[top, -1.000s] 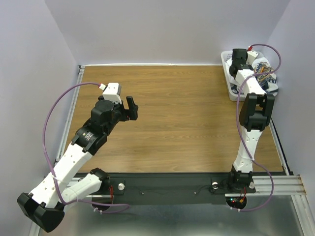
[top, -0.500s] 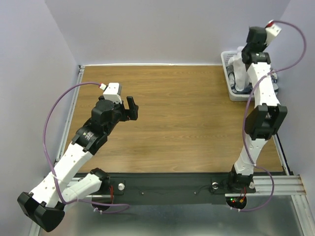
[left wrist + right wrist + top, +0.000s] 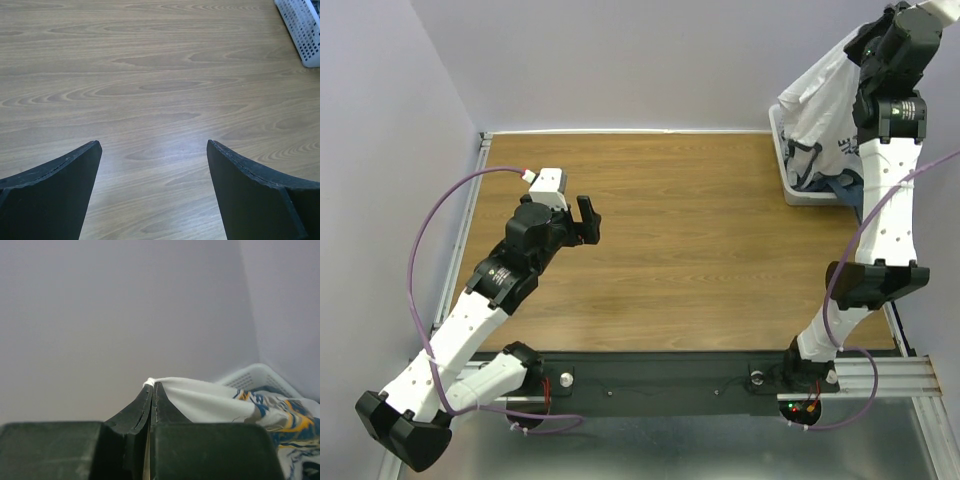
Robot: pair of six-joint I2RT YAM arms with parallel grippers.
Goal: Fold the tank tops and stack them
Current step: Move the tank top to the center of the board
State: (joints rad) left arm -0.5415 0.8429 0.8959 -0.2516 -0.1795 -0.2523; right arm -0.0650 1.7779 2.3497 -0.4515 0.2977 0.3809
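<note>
We see a white tank top (image 3: 825,105) hanging in the air at the far right corner. Its upper edge is gathered to a peak and its lower part drapes down into the white basket (image 3: 812,198) below. Dark trim shows along its lower folds.

The right gripper (image 3: 151,386) has its fingers pressed together on a pinch of the white cloth, which pokes out just above the fingertips in the right wrist view. In that view the cloth falls away to the right towards the basket's perforated wall. Lower right there is navy and orange print; we cannot tell whether it belongs to the held garment or to another one in the basket. The right arm stands tall and reaches up in front of the pale wall (image 3: 125,315).

The basket sits at the right far edge of the wooden table (image 3: 720,270).

Well apart, on the left side, the left gripper (image 3: 152,144) hovers over bare wood with its fingers spread wide and nothing between them.
</note>
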